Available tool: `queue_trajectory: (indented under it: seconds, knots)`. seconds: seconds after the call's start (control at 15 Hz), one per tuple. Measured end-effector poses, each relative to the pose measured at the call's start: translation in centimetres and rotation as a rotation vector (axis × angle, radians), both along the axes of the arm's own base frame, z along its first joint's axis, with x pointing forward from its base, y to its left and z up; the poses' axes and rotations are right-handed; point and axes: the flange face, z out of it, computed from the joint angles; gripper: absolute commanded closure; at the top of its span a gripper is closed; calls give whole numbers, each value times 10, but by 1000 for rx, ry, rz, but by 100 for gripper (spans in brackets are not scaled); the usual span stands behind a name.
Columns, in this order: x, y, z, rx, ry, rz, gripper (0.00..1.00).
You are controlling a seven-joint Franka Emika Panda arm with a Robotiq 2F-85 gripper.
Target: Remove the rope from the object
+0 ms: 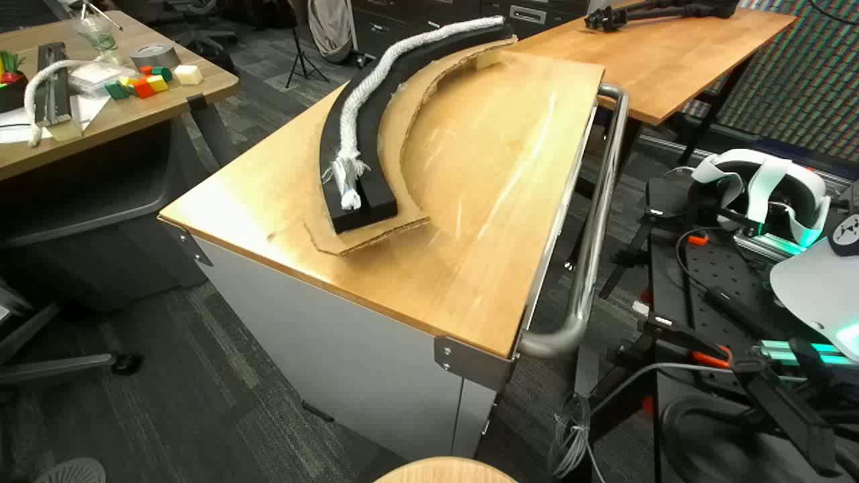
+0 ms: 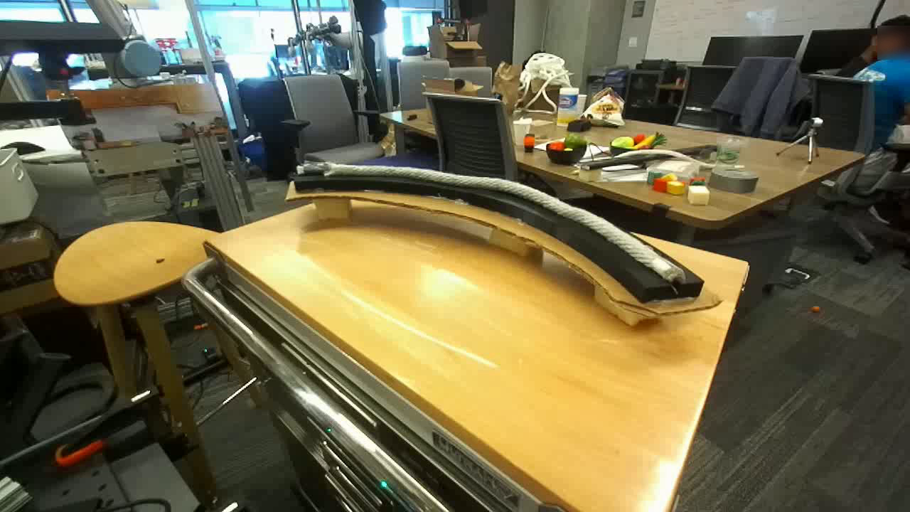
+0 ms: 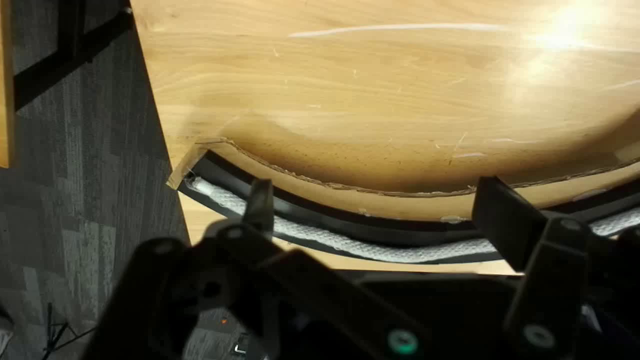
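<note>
The rope (image 1: 350,121) is a pale grey-white cord with a frayed end. It lies along the black curved arc-shaped object (image 1: 370,137), following its whole curve. The rope (image 2: 498,185) and the object (image 2: 565,229) also show in an exterior view. The object stands on a thin tan base board (image 1: 392,144). In the wrist view my gripper (image 3: 375,202) is open and empty, its fingers wide apart. The rope (image 3: 350,245) and the object (image 3: 320,212) pass behind and between the fingers. The fingers hide parts of both. The gripper shows in neither exterior view.
The base board is raised on small blocks (image 2: 515,242) above the wooden cart top (image 2: 426,299). A metal handle (image 1: 590,235) runs along one cart edge. A desk (image 1: 201,94) with coloured blocks and a stool (image 2: 128,263) stand apart from the cart.
</note>
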Motion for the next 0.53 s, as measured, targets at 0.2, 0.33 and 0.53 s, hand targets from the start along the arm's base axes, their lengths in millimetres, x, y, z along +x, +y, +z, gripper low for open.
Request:
queue_trajectory:
  seconds: [0.2, 0.33, 0.53]
  knots:
    - [0, -1, 10, -6, -22, -2, 0]
    - [-1, -1, 12, -7, -26, -2, 0]
    - [-1, -1, 12, -7, -26, -2, 0]
